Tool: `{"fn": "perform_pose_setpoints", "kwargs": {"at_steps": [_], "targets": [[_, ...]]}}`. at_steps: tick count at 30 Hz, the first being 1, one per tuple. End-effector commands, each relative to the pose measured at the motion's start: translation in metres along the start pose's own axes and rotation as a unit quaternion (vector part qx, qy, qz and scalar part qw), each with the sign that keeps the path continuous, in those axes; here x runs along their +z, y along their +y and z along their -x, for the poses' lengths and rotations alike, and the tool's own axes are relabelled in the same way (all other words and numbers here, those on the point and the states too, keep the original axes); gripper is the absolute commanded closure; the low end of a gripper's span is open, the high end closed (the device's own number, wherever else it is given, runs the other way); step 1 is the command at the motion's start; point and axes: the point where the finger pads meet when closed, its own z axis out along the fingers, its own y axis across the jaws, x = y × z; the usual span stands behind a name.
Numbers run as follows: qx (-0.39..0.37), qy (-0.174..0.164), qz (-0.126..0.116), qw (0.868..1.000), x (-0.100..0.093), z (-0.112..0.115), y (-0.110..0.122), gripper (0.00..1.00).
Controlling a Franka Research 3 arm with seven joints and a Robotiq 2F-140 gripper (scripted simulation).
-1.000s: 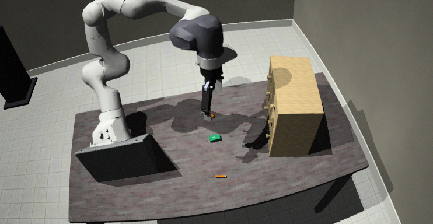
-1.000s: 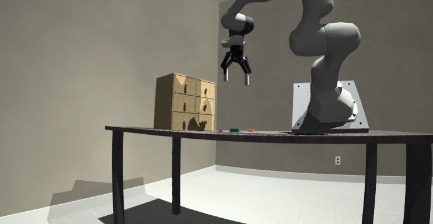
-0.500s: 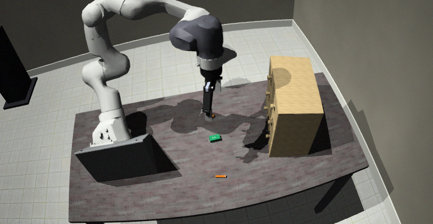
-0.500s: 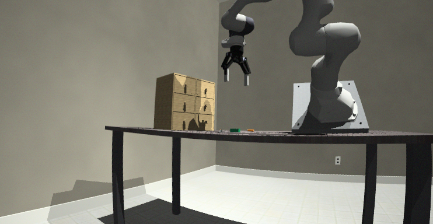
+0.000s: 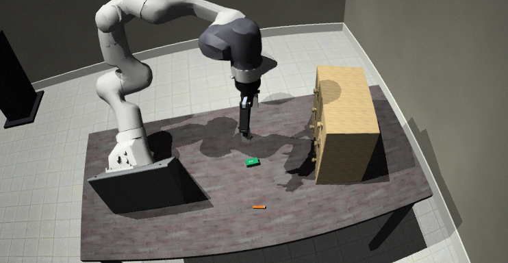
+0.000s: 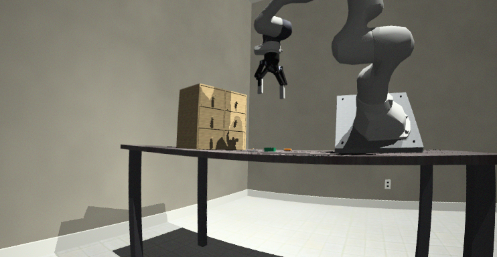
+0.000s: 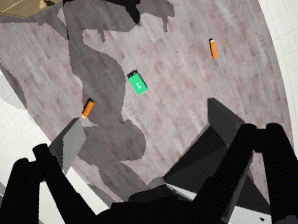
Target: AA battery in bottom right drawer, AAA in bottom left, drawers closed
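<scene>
My gripper point(image 5: 250, 121) point(image 6: 271, 91) point(image 7: 144, 119) is open and empty, high above the table. An orange battery point(image 5: 250, 136) point(image 7: 88, 108) lies at the table's far side in the top view, partly hidden there by a finger; it looks slightly thicker, likely the AA. A slimmer orange battery point(image 5: 259, 207) point(image 6: 287, 149) point(image 7: 213, 49), likely the AAA, lies nearer the front edge in that view. The wooden chest point(image 5: 346, 101) point(image 6: 187, 119) stands upright. Its bottom left drawer point(image 6: 203, 140) and bottom right drawer point(image 6: 241, 146) look pushed in, like the other drawers.
A green block-shaped battery point(image 5: 252, 161) point(image 6: 269, 149) point(image 7: 137, 83) lies between the two orange ones. The arm's base stands on a grey mount point(image 5: 142, 193) point(image 6: 344, 123) across the table point(image 5: 213, 232) from the drawer fronts.
</scene>
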Motion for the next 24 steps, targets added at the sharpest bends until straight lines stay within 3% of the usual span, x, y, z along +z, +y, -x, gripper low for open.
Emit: {"fn": "perform_pose_setpoints", "kwargs": {"at_steps": [1,24], "targets": [[-0.019,0.001,0.002,1.0,0.0008,-0.0004,0.0015,0.0],[-0.038,0.001,0.003,0.999,0.0023,-0.0002,0.0013,0.0]]}}
